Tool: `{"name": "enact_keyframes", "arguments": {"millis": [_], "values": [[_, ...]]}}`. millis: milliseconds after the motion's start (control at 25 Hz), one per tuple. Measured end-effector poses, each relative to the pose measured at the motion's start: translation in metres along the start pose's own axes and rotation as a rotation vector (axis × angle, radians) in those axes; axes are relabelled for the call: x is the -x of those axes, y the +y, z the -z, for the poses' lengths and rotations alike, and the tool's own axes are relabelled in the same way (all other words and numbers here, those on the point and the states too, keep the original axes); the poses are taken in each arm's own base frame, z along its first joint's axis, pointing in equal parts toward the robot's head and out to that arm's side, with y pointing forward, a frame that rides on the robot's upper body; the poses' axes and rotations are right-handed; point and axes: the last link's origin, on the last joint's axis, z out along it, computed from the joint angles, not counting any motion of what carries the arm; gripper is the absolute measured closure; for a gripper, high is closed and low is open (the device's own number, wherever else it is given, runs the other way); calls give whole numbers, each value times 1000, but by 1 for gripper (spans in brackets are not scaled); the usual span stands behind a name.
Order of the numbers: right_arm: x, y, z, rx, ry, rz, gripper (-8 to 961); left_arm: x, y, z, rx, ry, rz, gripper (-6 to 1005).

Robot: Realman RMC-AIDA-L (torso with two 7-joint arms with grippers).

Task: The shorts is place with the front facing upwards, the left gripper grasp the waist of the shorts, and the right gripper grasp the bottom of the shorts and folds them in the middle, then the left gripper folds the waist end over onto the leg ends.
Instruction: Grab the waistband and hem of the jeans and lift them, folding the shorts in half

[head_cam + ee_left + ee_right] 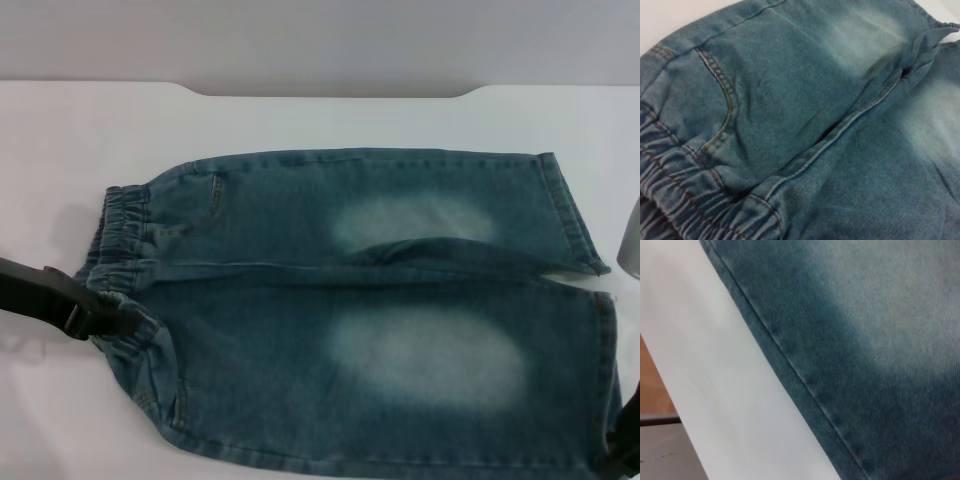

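Shorts spread flat on the white desk, front up, waist to the left, hems to the right. Two pale faded patches on the thighs, one per leg. Far leg's hem lifted slightly at the slit between the legs. Left pincer in from the left edge, black, tip touching the gathered waistband on the near side; open or closed, hard to say. Right pincer just peeking in at the lower right corner, by the near leg's hem.
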Motion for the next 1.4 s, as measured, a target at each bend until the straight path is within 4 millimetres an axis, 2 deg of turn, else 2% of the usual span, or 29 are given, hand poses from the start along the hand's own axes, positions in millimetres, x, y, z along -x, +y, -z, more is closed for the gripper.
{"name": "enact_keyframes", "arguments": {"millis": [80, 280, 520, 760, 1040, 1400], "values": [[0, 1, -1, 1, 9, 3, 593, 0, 0, 0, 2, 0, 0, 952], [-1, 2, -4, 4, 21, -4, 719, 0, 1, -1, 7, -1, 0, 952], [-3, 2, -5, 7, 22, -10, 910, 1, 2, -1, 9, -2, 2, 952], [-5, 2, -5, 4, 15, -13, 931, 2, 4, 0, 11, -2, -2, 952], [-4, 5, 5, -31, -99, 28, 927, -2, 4, 2, -5, 9, -16, 952], [-5, 4, 19, -95, -222, 59, 922, -21, 3, 8, -58, 62, -61, 952]]}}
